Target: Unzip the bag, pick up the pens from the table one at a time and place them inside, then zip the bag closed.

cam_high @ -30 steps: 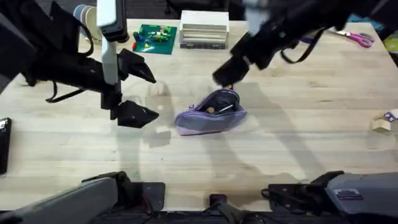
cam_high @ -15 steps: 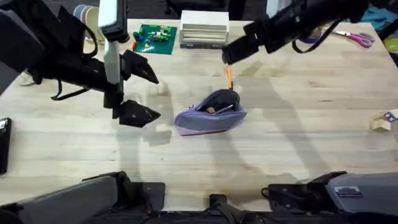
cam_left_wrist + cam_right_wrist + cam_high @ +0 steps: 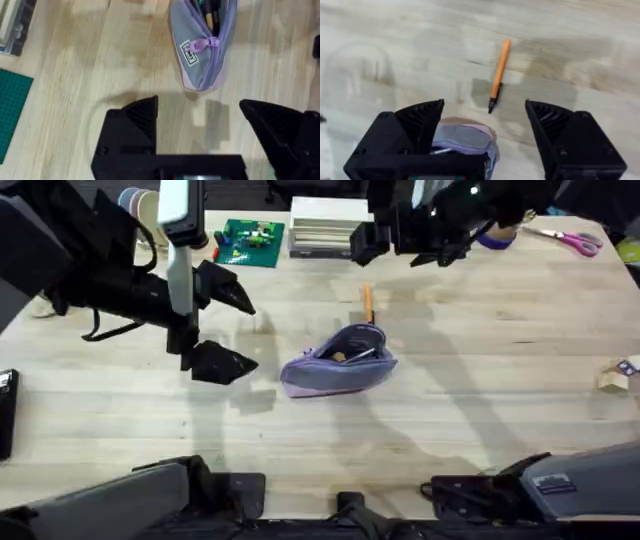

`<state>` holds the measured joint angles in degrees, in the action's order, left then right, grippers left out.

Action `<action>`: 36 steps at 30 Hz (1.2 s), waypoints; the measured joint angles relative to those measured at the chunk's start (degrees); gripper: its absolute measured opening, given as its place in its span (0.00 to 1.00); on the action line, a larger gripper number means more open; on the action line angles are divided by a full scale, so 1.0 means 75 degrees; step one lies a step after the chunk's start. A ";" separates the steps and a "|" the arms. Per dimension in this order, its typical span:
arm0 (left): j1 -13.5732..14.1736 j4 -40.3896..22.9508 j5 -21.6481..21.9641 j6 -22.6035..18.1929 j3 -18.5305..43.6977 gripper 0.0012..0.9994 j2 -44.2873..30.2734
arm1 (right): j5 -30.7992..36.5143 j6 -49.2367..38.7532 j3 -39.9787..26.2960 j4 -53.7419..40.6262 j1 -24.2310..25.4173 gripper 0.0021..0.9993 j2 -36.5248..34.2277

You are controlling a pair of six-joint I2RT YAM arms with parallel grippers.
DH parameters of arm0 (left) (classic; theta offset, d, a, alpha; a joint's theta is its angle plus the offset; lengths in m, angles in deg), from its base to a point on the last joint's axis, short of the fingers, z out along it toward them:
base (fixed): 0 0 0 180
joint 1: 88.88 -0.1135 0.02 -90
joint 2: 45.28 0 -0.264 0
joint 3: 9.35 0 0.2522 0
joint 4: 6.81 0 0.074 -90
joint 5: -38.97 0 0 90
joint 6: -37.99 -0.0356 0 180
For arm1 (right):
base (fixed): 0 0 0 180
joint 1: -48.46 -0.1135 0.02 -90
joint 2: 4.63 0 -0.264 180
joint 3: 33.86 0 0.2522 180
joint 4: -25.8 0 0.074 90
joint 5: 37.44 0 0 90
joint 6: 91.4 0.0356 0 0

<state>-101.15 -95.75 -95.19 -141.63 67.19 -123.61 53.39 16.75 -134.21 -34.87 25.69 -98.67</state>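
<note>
Right wrist view: right end effector spread wide above the orange pen on the table. Recommend centring the fingers across its shaft before closing; bag lies unzipped just beside.

Probably a robotics lab: a butcher-block table carrying a green building-brick plate and pink-handled scissors.
</note>
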 joint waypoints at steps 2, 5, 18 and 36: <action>0.0000 0.0000 -0.0002 0.0000 0.0000 0.99 -0.0002 | 0.0189 0.0279 -0.0002 0.0051 -0.0005 1.00 -0.0048; 0.0000 0.0000 -0.0001 0.0000 0.0000 0.99 0.0000 | 0.0359 0.0535 -0.0003 0.0038 -0.0005 1.00 -0.0204; 0.0000 0.0000 -0.0003 0.0000 0.0000 0.99 -0.0002 | 0.0520 0.0783 -0.0003 0.0129 -0.0005 1.00 -0.1232; 0.0000 0.0000 -0.0001 0.0000 0.0001 0.99 -0.0001 | 0.0549 0.0789 -0.0003 0.1316 -0.0005 1.00 -0.2528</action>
<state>-101.15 -95.75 -95.20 -141.63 67.20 -123.62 57.51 22.67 -134.23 -25.00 25.65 -117.63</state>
